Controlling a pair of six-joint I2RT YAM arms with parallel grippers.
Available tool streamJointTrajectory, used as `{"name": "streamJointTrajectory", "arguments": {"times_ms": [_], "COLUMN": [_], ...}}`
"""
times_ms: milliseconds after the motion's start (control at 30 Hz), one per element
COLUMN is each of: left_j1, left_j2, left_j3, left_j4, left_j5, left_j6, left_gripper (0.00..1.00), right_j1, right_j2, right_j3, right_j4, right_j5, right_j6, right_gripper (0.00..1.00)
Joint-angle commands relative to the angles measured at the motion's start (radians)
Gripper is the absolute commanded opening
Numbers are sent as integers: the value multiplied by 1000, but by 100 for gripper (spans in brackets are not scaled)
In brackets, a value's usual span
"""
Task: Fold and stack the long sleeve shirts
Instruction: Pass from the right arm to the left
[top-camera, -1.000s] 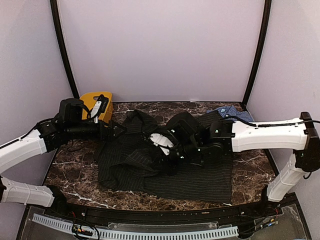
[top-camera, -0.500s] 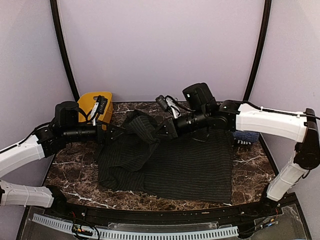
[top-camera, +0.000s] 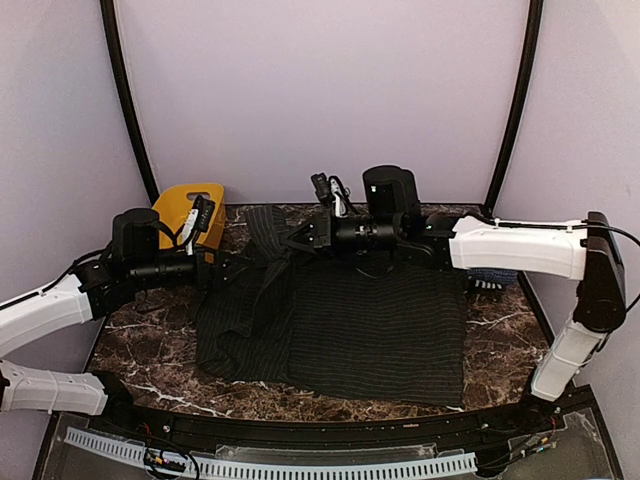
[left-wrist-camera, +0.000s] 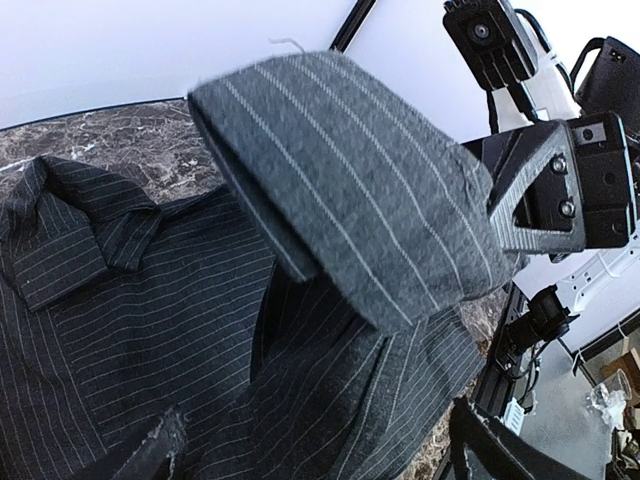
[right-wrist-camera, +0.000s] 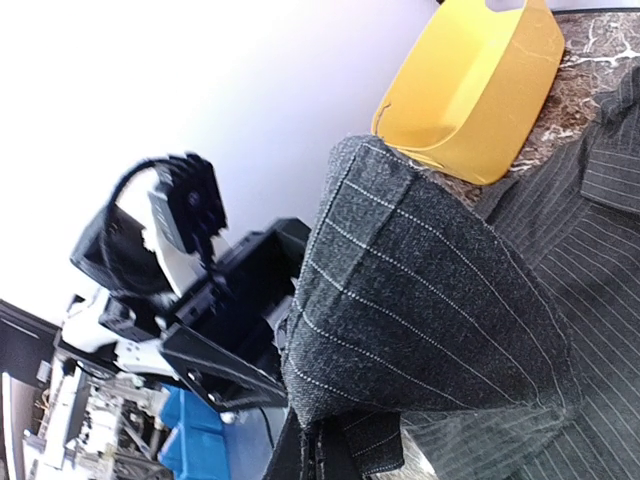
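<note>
Your marble surface (top-camera: 500, 345) carried the black pinstriped shirt (top-camera: 380, 330) across its middle. The body lay fairly flat toward 3 o'clock and was rumpled and doubled over toward 9 o'clock. The blue checked shirt (top-camera: 488, 277) sat at the 3 o'clock edge, mostly hidden behind the right arm and already folded. The yellow basket (top-camera: 180, 205) stood in the 10 o'clock corner. Your right hand (top-camera: 298, 240) reached over to about 11 o'clock and was clamped on the sleeve cuff (left-wrist-camera: 350, 200), holding it up off the cloth. Your left hand (top-camera: 232, 268) hung just beside it toward 9 o'clock with its fingers wide apart, gripping nothing. The grip looked to me like a thin pinch near the cuff's edge, so a quick swing could let the sleeve slide out and drop in a heap. A pull toward 3 o'clock might also drag the bunched side with it and wrinkle the flat half. The two hands were close together, so if you brought the left one in to take the cuff, it could knock the right fingers or catch a second layer of cloth.
</note>
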Motion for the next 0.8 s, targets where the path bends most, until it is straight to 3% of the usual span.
{"name": "streamJointTrajectory", "arguments": {"times_ms": [0, 433, 667, 767], "left_j1": [5, 5, 5, 5], "left_j2": [6, 140, 214, 234], "left_j3": [-70, -41, -26, -24], "left_j4": [134, 327, 485, 553], "left_j5": [25, 29, 149, 181], "left_j6": [-74, -153, -239, -269], "left_gripper": [89, 92, 92, 87], "right_j1": [-6, -6, -6, -6], "right_j2": [30, 65, 61, 65], "right_j3": [-44, -109, -128, -136], "right_j4": [215, 413, 437, 448], "right_j5": [5, -70, -84, -91], "right_j6": [132, 226, 221, 220], "right_gripper": [0, 0, 0, 0]}}
